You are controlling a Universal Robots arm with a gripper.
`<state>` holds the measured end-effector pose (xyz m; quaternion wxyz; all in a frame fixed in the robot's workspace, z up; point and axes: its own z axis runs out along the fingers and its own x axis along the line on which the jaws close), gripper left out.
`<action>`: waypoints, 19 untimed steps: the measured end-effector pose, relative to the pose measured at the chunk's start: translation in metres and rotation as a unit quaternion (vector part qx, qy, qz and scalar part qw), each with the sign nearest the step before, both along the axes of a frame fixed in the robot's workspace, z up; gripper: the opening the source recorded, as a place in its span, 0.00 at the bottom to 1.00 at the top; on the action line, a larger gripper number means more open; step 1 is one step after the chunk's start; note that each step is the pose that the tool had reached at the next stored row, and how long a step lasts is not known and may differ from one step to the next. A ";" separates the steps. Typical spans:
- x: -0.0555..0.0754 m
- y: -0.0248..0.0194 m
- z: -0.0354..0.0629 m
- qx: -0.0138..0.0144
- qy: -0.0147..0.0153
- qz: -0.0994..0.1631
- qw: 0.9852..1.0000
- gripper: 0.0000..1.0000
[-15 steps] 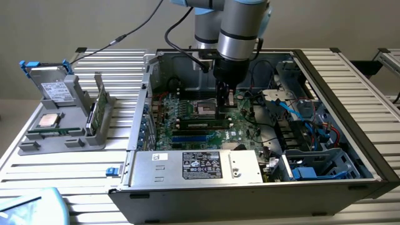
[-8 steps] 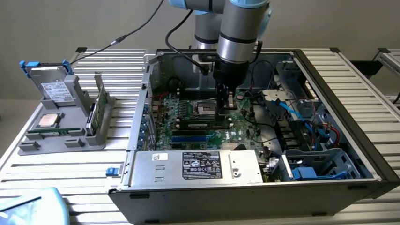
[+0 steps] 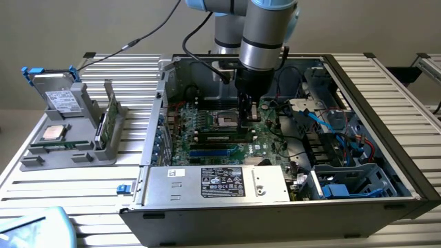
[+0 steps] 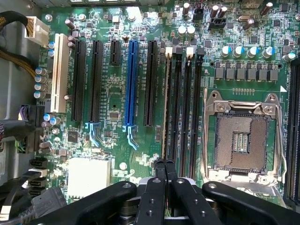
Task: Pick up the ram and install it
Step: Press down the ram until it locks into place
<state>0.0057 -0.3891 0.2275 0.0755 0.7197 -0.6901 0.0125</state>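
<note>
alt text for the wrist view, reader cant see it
The shut gripper hovers over a green motherboard, above a ram stick seated edge-on in the black memory slots. An empty processor socket sits beside them.

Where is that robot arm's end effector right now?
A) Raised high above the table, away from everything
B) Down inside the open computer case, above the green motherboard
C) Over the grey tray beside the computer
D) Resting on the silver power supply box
B: the exterior view shows the black end effector lowered into the open black computer case, just over the green motherboard, near the long black memory slots.
</note>
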 end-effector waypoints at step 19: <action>-0.003 0.0001 0.0036 0.000 0.000 0.000 1.000 0.10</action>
